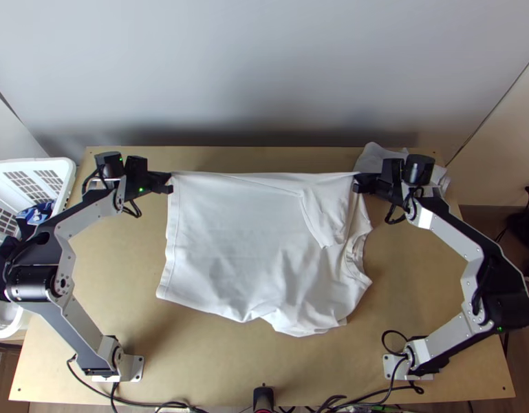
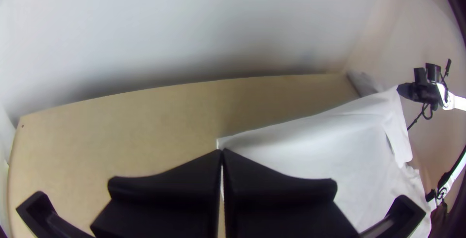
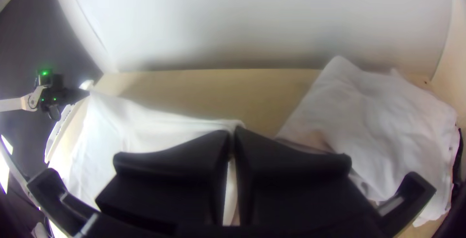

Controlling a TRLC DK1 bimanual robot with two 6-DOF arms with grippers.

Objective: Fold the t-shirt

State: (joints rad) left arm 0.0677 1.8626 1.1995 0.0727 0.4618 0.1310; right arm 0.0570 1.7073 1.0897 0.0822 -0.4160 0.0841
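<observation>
Shirt [image 1: 223, 241], white, thin-looking knit, spread w/ its hem [image 1: 166, 272] to the L & collar [image 1: 352, 256] to the R, on the light wood table [image 1: 120, 296]. Near side wavy, a bit bunched by the collar; can't make out the near sleeve there. Middle mostly smooth w/ soft creases. Toward the R a narrow flap [image 1: 325, 220], prob. a sleeve, lies over the body; what's under it is hidden. Far edge runs taut, nearly straight, btwn the two grippers: L gripper [image 1: 170, 182] is closed on the far hem corner, R gripper [image 1: 357, 182] pinches the far edge nr the collar end. Bits btwn the flat black fingers [image 2: 170, 184] are hidden. Beyond R gripper, a crumpled whitish cloth [image 3: 383, 116], partly cut off from above by the arm.
</observation>
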